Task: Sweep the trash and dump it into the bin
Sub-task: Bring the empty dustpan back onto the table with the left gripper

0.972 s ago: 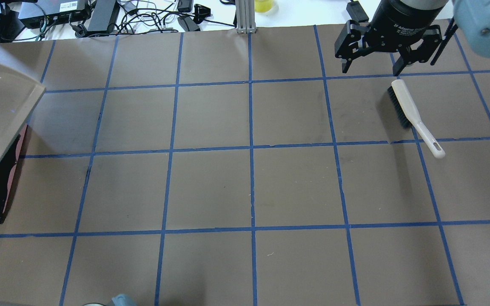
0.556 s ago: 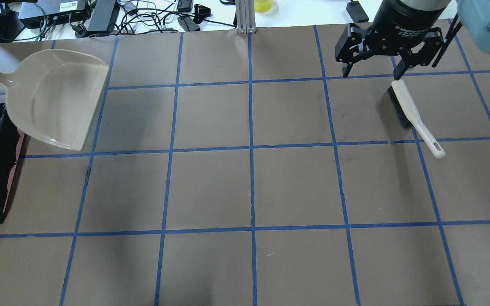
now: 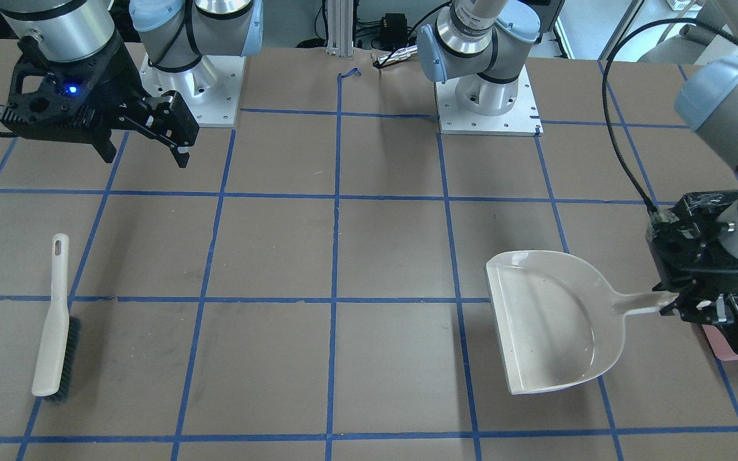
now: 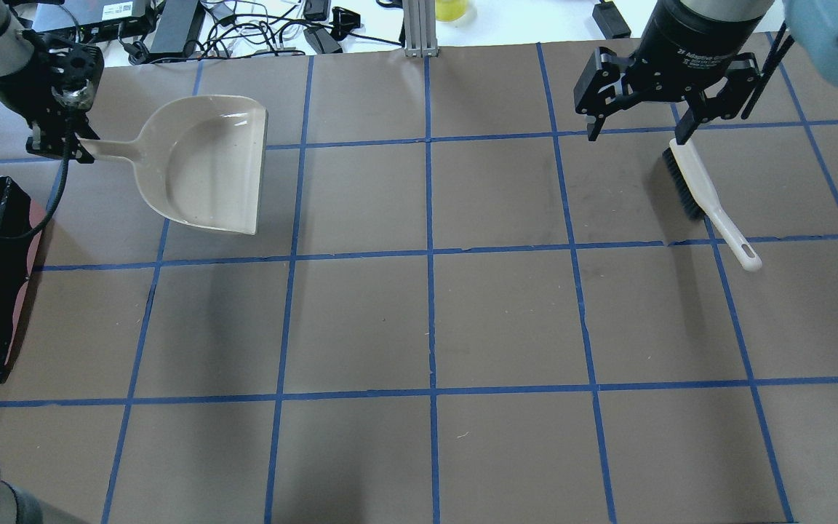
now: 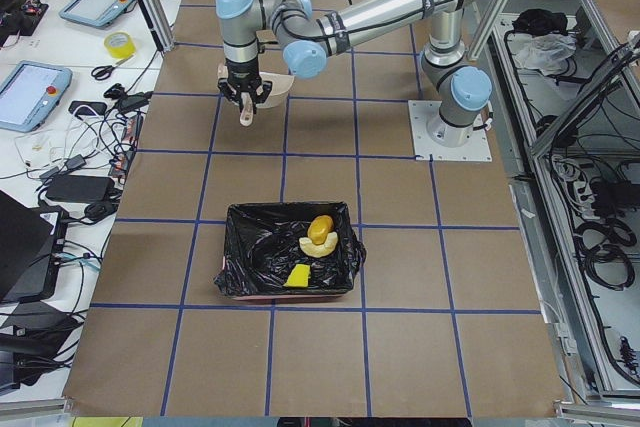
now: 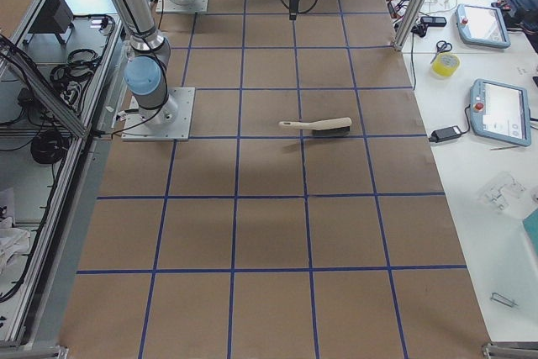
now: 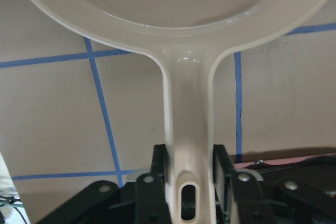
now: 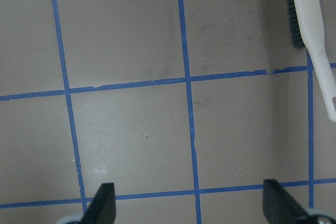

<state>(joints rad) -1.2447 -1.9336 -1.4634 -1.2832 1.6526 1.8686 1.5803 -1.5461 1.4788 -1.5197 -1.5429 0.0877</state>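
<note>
Brown paper with a blue tape grid covered the surface. All the trash I could see lay inside the bin, low in the middle of the left-side frame. A golden-brown lump touched a tan croissant, and a yellow-green wedge lay just beside them on the black liner. On my overhead view the bin sat at the left edge, its pink side toward the grid. Above it in that frame, the left end effector was clamped on the handle of the beige dustpan, whose open lip pointed toward the frame's middle. At the upper right, the right end effector hung spread wide and held nothing. Its fingertips were high above the table and off to the side of the brush, which lay flat on the surface.
</note>
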